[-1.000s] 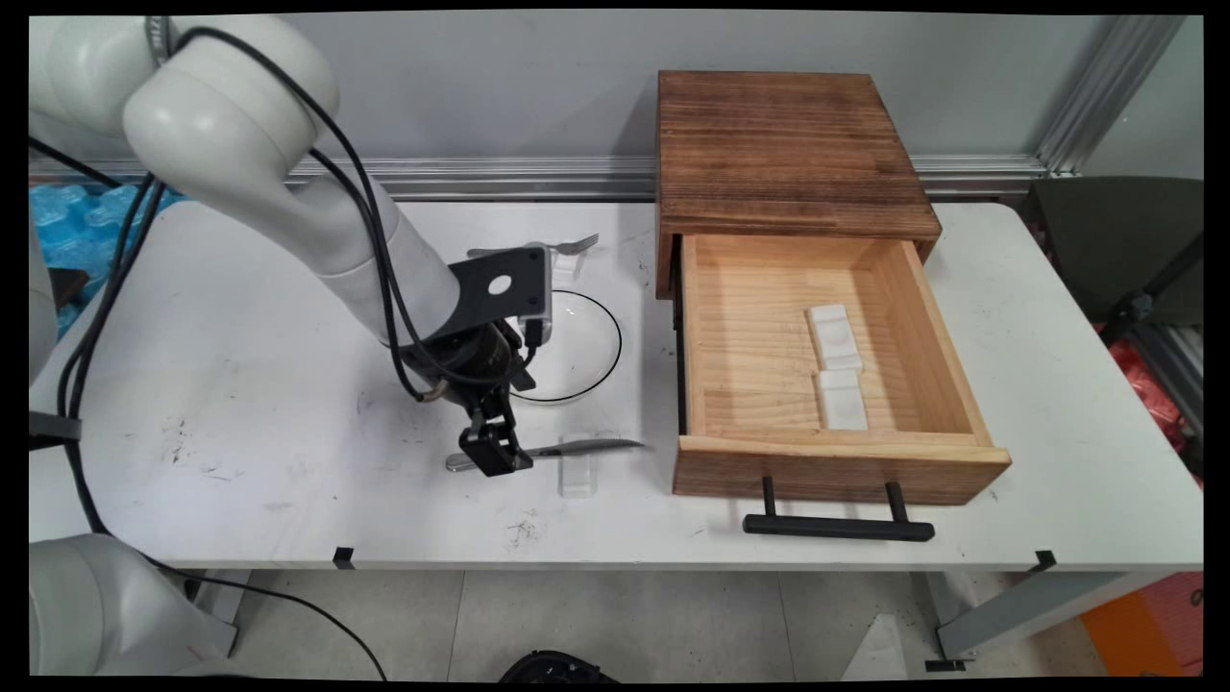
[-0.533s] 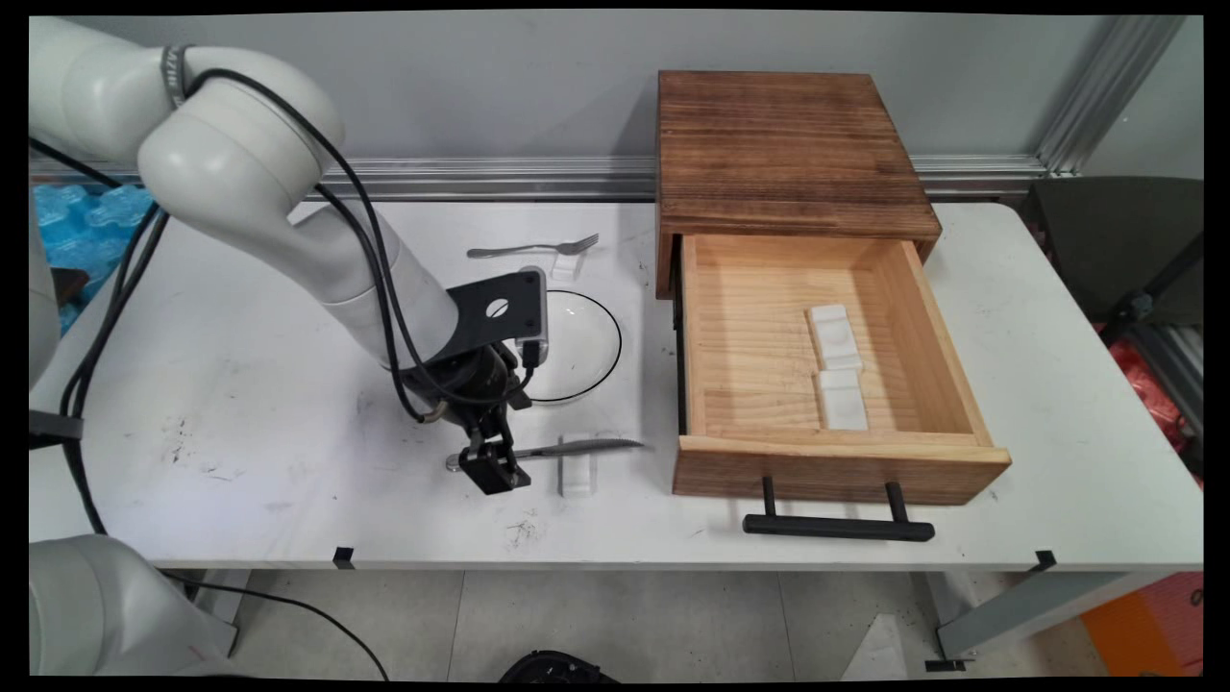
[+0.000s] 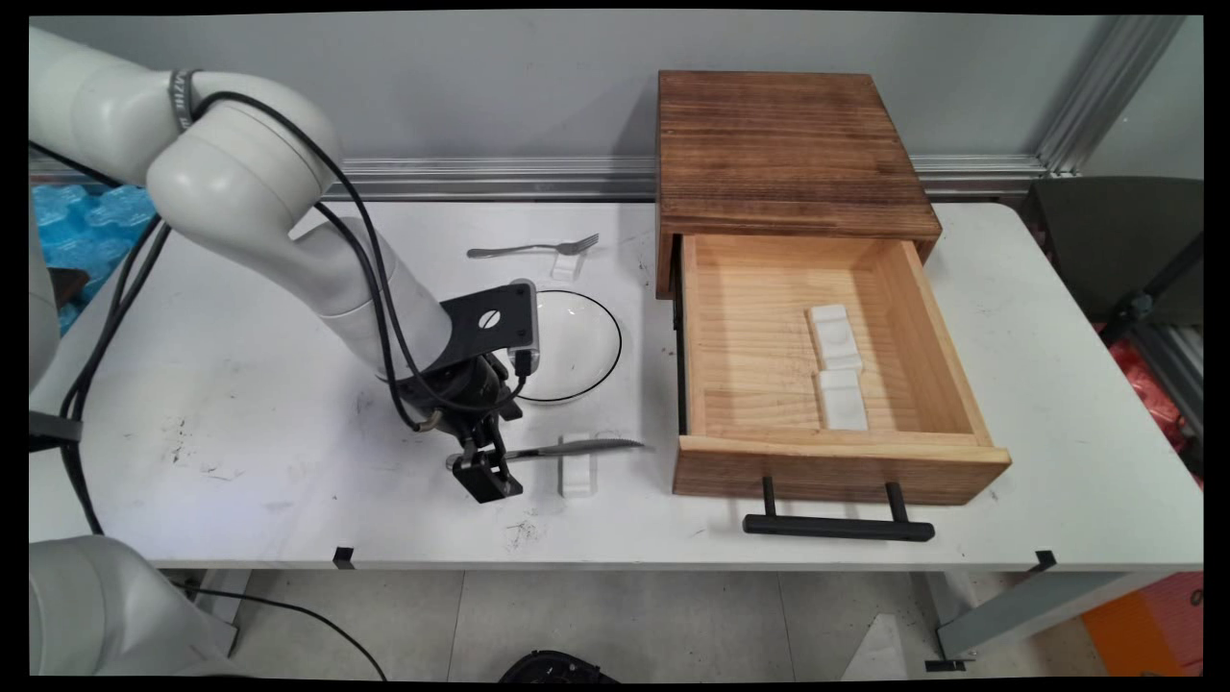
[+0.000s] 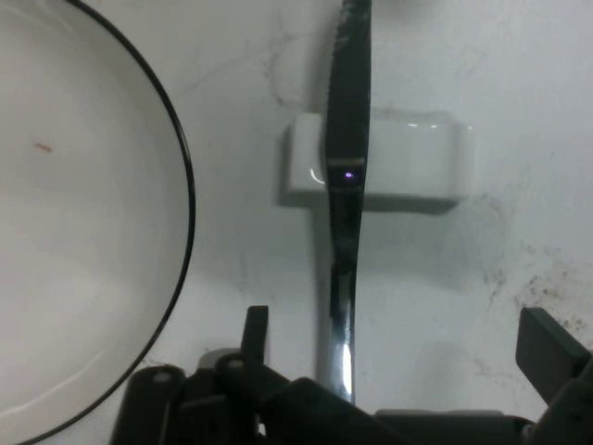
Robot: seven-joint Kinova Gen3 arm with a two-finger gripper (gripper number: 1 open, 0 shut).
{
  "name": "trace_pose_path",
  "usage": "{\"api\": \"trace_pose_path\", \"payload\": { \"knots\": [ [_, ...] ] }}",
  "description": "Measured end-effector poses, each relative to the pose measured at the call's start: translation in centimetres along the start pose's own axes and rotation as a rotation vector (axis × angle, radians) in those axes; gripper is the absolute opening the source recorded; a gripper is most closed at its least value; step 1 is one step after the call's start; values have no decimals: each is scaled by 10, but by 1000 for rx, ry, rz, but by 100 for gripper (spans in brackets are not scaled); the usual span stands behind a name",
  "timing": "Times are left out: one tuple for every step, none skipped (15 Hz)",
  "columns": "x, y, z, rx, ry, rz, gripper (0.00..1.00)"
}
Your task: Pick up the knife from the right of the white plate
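Near the table's front edge, I see my gripper [image 3: 485, 471] low over a knife's handle [image 4: 341, 334], fingers [image 4: 255, 332] spread wide on either side, gripping nothing. That knife [image 3: 562, 448] lies across a small white rest [image 3: 578, 475]. Just behind sits a black-rimmed white plate [image 3: 586, 336]; farther back, a fork [image 3: 531, 249]. To the right stands an open wooden drawer [image 3: 826, 461].

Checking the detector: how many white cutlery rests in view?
4: one under the knife by the gripper, rest; one under the fork, rest; two in the open drawer. None seem hidden.
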Motion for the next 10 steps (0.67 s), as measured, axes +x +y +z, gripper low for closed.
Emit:
{"api": "trace_pose_path", "payload": {
  "knots": [
    [-1, -1, 1, -2, -1, -2, 100],
    [-1, -1, 3, -3, -1, -4, 100],
    [-2, -2, 4, -3, 0, -6, 100],
    [-2, -3, 5, -3, 1, -8, 100],
    [-2, -4, 7, -1, 2, -10, 100],
    [-3, -5, 8, -1, 3, -11, 100],
    [-3, -6, 9, 1, 5, -12, 100],
    [-3, -8, 10, 2, 8, -14, 100],
    [-2, -9, 11, 2, 10, -14, 100],
    [-2, -9, 12, 2, 13, -14, 100]
  ]
}}
